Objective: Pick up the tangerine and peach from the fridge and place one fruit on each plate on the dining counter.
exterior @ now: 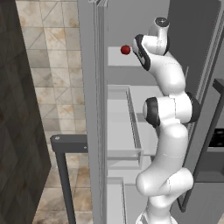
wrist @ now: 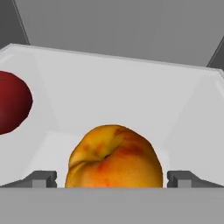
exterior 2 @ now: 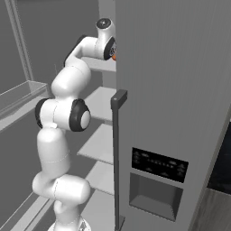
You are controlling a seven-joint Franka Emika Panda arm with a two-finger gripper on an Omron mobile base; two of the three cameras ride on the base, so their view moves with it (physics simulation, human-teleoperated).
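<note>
Your jaws are wide open with the peach sitting right between the two fingertips on the fridge shelf, near its front edge, so you likely just need to squeeze shut.

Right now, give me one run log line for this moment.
stage: reaching into fridge | gripper: open, straddling peach, not closed | dark red ball: beside it on the shelf | plates: nothing placed yet
</note>
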